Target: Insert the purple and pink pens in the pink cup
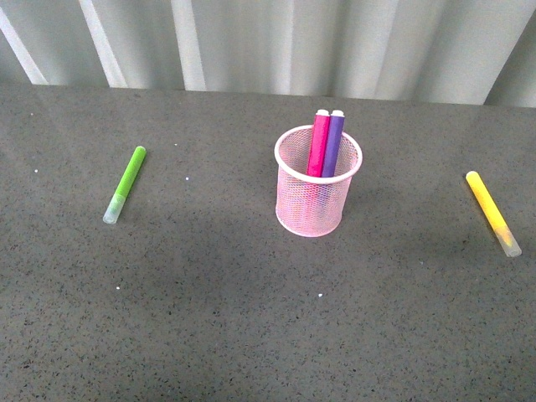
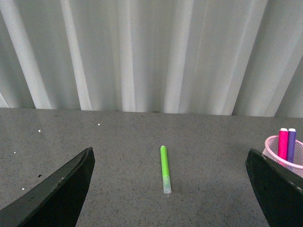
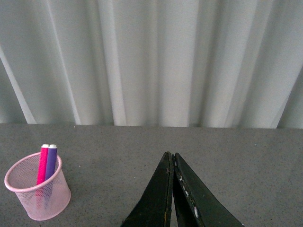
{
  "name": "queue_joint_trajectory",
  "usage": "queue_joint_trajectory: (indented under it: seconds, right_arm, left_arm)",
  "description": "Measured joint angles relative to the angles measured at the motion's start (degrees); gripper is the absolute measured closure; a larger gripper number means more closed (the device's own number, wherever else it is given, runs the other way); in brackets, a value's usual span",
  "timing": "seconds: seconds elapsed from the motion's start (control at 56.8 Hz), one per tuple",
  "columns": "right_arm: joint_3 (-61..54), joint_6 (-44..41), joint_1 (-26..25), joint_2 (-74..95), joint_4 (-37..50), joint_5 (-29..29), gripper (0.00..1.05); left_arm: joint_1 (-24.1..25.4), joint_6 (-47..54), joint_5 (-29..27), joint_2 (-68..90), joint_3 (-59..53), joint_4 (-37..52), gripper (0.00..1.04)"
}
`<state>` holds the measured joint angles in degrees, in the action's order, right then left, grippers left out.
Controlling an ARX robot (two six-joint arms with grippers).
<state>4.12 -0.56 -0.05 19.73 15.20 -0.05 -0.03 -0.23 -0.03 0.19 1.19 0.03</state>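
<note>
The pink cup (image 1: pixel 311 197) stands upright mid-table. Inside it lean the pink pen (image 1: pixel 318 144) and the purple pen (image 1: pixel 333 146), side by side, their tops above the rim. The left wrist view catches the pink cup (image 2: pixel 274 150) at its edge, with the pink pen (image 2: pixel 283 144) and purple pen (image 2: pixel 291 144) in it. My left gripper (image 2: pixel 170 163) is open, its fingers wide apart and holding nothing. From the right wrist, the pink cup (image 3: pixel 29 195) holds the pink pen (image 3: pixel 42 164) and purple pen (image 3: pixel 50 163). My right gripper (image 3: pixel 171 154) is shut on nothing. Neither arm shows in the front view.
A lime-green marker (image 1: pixel 125 185) lies on the dark speckled table (image 1: pixel 209 318) to the left of the cup, and shows as the lime-green marker (image 2: pixel 164 169) between my left fingers' spread. A yellow marker (image 1: pixel 492 213) lies at the right. A pale curtain (image 1: pixel 268 42) backs the table.
</note>
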Motion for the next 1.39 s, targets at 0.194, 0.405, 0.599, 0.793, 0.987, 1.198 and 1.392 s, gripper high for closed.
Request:
queue_joint_trajectory:
  seconds: [0.194, 0.405, 0.599, 0.793, 0.987, 1.198, 1.392]
  right_arm:
    - [-1.1, 0.1, 0.0, -3.5, -1.9, 0.0, 1.01]
    - [-2.8, 0.3, 0.0, -6.8, -2.9, 0.0, 1.01]
    - [-3.1, 0.4, 0.0, -9.4, -4.6, 0.0, 1.01]
    - [-3.1, 0.4, 0.0, -19.3, -14.8, 0.0, 1.01]
    - [-3.1, 0.4, 0.0, -19.5, -15.1, 0.0, 1.01]
    - [-3.1, 0.4, 0.0, -19.5, -15.1, 0.0, 0.96]
    - [-3.1, 0.4, 0.0, -19.5, -15.1, 0.0, 0.59]
  left_arm:
    - [0.0, 0.0, 0.0, 0.0, 0.0, 0.0, 0.07]
    - [0.0, 0.0, 0.0, 0.0, 0.0, 0.0, 0.07]
    - [0.0, 0.0, 0.0, 0.0, 0.0, 0.0, 0.07]
    - [0.0, 0.0, 0.0, 0.0, 0.0, 0.0, 0.07]
    - [0.0, 0.0, 0.0, -0.1, 0.0, 0.0, 0.07]
    - [0.0, 0.0, 0.0, -0.1, 0.0, 0.0, 0.07]
    - [0.0, 0.0, 0.0, -0.1, 0.0, 0.0, 0.07]
